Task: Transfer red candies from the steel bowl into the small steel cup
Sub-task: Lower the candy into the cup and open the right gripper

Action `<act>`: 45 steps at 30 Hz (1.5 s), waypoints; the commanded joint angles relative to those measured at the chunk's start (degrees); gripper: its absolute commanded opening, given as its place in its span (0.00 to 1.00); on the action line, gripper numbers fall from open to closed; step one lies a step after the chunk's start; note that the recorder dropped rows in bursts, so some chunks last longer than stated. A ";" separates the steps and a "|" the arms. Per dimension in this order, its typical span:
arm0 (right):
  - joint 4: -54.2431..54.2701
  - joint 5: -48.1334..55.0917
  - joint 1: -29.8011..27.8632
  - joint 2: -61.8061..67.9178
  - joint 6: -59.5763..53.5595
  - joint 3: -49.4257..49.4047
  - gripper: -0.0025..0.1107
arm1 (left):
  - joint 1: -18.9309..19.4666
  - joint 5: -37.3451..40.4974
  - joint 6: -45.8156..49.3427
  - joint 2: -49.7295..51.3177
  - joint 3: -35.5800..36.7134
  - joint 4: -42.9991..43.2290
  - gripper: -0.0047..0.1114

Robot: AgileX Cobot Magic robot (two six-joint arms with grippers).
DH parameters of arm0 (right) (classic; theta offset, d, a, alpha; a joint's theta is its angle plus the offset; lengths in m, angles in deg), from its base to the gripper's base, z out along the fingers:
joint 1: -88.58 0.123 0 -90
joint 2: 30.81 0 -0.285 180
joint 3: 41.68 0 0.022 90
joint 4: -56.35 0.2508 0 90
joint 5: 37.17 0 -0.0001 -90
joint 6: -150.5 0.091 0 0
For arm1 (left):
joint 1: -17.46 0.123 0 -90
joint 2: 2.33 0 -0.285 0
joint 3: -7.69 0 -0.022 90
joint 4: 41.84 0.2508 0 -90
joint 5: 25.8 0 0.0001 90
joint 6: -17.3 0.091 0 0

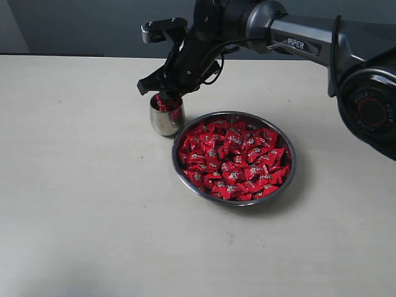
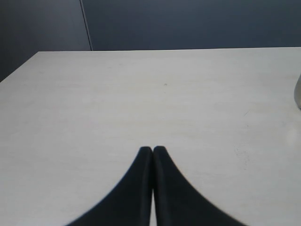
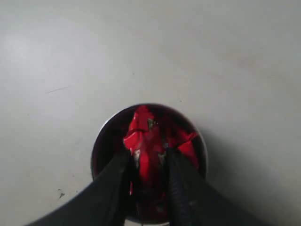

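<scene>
Bowl [image 1: 292,164]: wide, shallow shiny steel; we found it heaped with candies [image 1: 232,161].
Candies: crinkled glossy red wrappers, pillow-shaped, silvery marks.
Cup [image 1: 166,122]: small, round-bellied steel, just beside the bowl.
Right gripper [image 3: 148,157]: over the cup, part open, holding nothing.
Left gripper [image 2: 152,149]: tips pressed together, empty, above the matte table [image 2: 164,94].

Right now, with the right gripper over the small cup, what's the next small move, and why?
Probably close the right gripper: it has let go of a red candy directly over the mouth of the small steel cup, so releasing should drop it in.
</scene>
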State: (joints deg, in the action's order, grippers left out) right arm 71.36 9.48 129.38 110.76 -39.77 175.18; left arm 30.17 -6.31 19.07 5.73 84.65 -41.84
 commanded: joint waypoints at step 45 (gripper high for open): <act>-3.19 -2.64 1.48 -1.22 -0.24 0.45 0.41 | -0.27 -0.58 -0.08 -0.27 0.26 -0.35 0.04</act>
State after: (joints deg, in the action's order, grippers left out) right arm 68.88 7.26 131.04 110.51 -39.77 175.21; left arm 30.17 -6.31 19.07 5.73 84.65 -41.84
